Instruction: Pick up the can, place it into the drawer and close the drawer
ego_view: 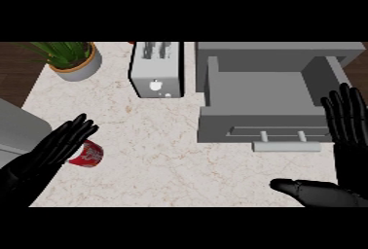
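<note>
Barely begun, by the look of it. Red can lying on the marble tabletop at the left, partly hidden under the straight fingers of the left robot hand; touching or only just above, impossible to tell, but no curl round it, so not yet grasped. Grey drawer at the right standing pulled open, nothing visible inside, handle facing the near edge. Right robot hand open too, fingers up beside the drawer's right side, thumb spread low, holding nothing. All three steps left, judging from this: gripping and lifting the can, carrying it well across to the drawer, then pushing the drawer shut. Toaster and potted plant at the back, apart from the likely route.
</note>
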### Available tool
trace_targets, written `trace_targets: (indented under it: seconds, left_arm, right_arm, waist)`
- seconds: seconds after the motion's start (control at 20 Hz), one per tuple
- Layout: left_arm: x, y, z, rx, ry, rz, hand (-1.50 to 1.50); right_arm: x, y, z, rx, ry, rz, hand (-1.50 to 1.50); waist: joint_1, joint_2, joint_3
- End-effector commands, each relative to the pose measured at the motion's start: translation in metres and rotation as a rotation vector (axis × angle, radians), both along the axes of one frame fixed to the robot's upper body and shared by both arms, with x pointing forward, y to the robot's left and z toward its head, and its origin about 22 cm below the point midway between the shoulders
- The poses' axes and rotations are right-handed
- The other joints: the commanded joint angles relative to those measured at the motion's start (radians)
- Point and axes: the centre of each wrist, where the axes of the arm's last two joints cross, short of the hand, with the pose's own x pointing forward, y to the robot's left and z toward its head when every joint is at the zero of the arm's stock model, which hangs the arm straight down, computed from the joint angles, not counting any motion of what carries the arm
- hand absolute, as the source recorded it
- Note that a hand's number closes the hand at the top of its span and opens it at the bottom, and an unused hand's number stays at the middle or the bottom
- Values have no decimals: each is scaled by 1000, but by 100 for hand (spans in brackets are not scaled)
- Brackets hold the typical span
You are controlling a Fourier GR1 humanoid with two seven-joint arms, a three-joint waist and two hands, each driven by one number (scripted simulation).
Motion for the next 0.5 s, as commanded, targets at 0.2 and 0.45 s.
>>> trace_targets:
  seconds: [0.2,0.45]
  left_arm:
    - [-15,103,6,90,129,-163,-150]
    - [-12,128,20,66,155,-156,-150]
  right_arm:
    - [-12,-16,-17,4,143,-43,-150]
    - [-27,-39,-8,8,154,-37,-150]
  waist:
    - [9,-7,4]
    - [2,-7,5]
